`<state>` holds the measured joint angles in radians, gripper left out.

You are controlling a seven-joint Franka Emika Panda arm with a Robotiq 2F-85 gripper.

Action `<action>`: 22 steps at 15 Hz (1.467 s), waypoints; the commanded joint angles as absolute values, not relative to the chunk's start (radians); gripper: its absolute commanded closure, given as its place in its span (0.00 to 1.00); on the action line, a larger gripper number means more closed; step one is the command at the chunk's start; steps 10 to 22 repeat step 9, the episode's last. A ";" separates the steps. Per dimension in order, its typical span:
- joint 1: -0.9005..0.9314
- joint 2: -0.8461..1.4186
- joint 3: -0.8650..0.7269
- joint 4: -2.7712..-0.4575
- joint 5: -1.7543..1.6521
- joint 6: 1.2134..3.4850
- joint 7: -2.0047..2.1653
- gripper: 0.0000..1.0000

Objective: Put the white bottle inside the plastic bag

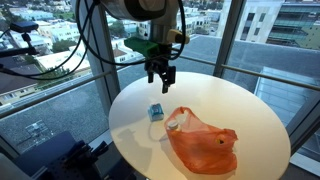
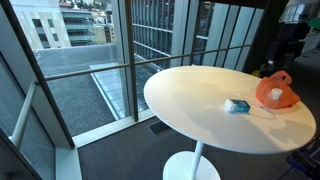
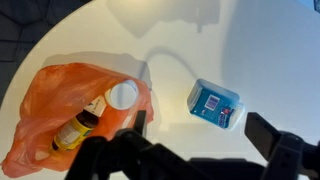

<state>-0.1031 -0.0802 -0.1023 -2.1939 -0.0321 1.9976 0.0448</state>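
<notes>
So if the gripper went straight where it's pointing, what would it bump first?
Probably bare table, in the gap between the bag and the blue box. The gripper points down, open; depth is hard to judge.

Bright, diffuse daylight came in through the windows [image 1: 60, 50]. The white table [image 3: 200, 45] was nearly overexposed in wrist view. Soft shadows lay beside the orange bag [image 3: 60, 110]. The gripper [image 3: 200, 135] appeared dark and blurred. All frames were coarse.

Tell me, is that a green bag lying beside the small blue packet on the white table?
No: the bag is orange, not green, as the wrist view shows. It does lie beside the small blue packet on the white table.
</notes>
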 commanded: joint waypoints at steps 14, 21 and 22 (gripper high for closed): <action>-0.101 -0.200 -0.089 -2.192 -0.053 1.894 0.022 0.00; -0.101 -0.200 -0.089 -2.192 -0.053 1.894 0.022 0.00; -0.101 -0.200 -0.089 -2.192 -0.053 1.894 0.022 0.00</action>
